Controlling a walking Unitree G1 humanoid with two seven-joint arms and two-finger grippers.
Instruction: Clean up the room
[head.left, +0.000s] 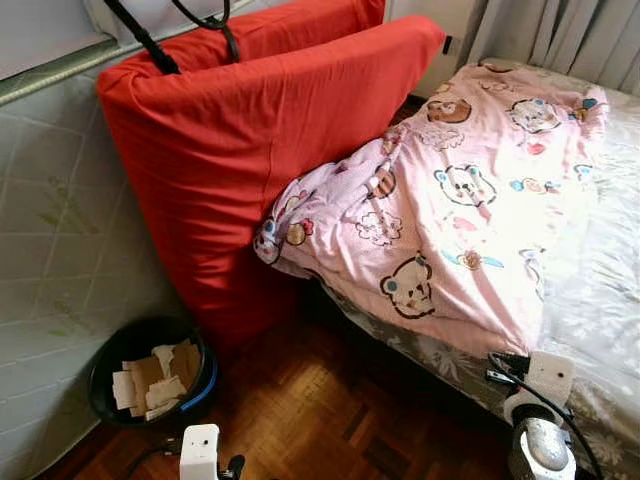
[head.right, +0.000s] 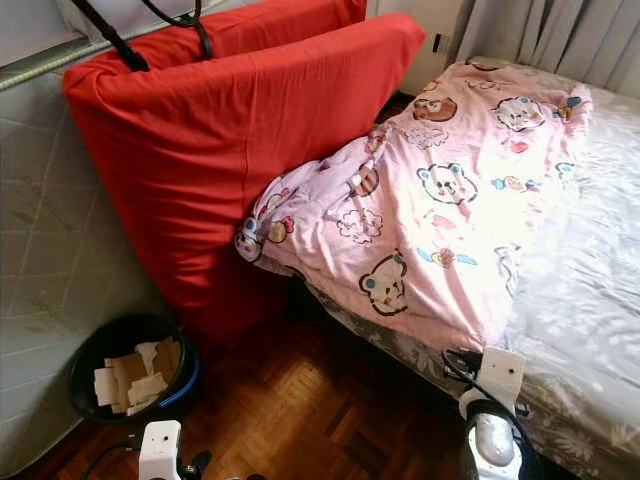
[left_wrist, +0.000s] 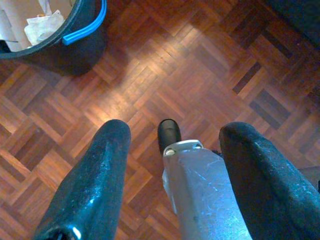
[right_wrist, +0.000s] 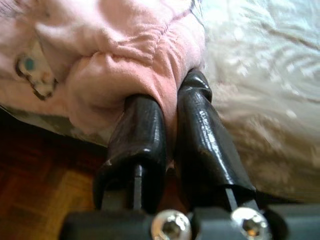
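At the near edge of the bed, your right gripper (right_wrist: 170, 107) has both black fingers (right_wrist: 142, 135) pressed together on a fold of the pink blanket (head.left: 450, 210), pinching the fabric at its lower corner. From the head cameras you see the right wrist (head.left: 540, 440) low at the bed's side, just under that corner.

Left gripper (left_wrist: 170, 132) hangs over the parquet floor (left_wrist: 200, 75), fingers spread wide with nothing between them. The left wrist (head.left: 200, 450) shows at the bottom of the head view, near the bin.

Black bin (head.left: 140, 375) sits on the floor just ahead of your left arm, against the quilted wall panel (head.left: 50, 250). It has a blue handle (left_wrist: 87, 27) on its rim and holds pieces of cardboard and paper (head.left: 150, 380).

Blanket itself is printed with cartoon bears and lies bunched across the bed, covering the left and middle of the mattress; one end is crumpled against the red cushion. To the right of it you see pale patterned bed sheet (head.left: 610, 270).

Red cushion (head.left: 230, 150) stands upright between bin and bed, leaning back toward the wall, a second red one behind it. Black straps (head.left: 150, 40) lie over its top edge.

Farthest back, grey curtains (head.left: 570, 30) hang behind the bed's head end.
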